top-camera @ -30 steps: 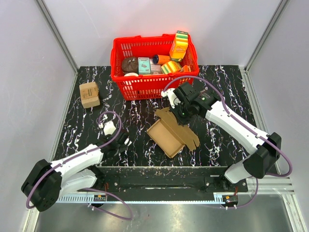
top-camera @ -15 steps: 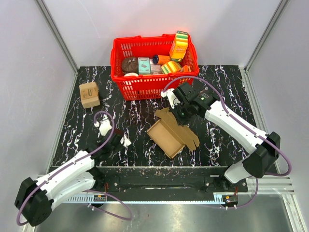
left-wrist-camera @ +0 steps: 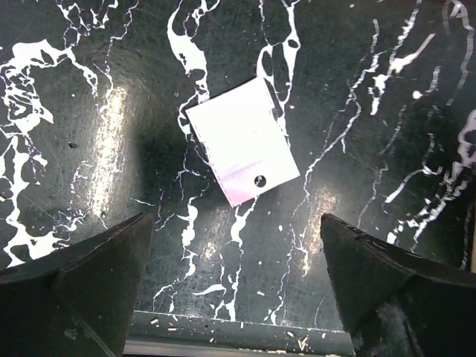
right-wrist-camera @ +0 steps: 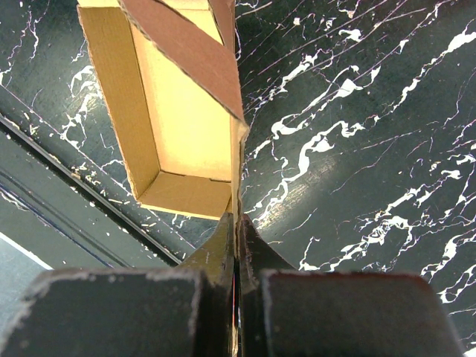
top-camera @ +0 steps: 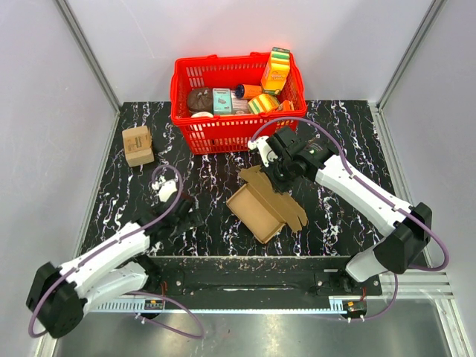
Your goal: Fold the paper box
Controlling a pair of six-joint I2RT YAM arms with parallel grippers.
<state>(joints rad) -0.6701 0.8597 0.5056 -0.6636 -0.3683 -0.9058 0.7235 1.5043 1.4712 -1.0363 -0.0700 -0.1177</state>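
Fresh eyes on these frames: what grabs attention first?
The red basket at the back centre, crammed with colourful packages, pops first. Mid-table lies the paper box, a half-formed open tray, with the right gripper shut on the edge of one of its flaps. Near left, the left gripper hangs wide open above a small white card on the black marbled table.

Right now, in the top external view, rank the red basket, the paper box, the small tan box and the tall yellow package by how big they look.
Largest: red basket.
Next: paper box.
Smallest, unranked: small tan box and tall yellow package look about alike. The package stands higher and farther back, so ordering them is unsure.
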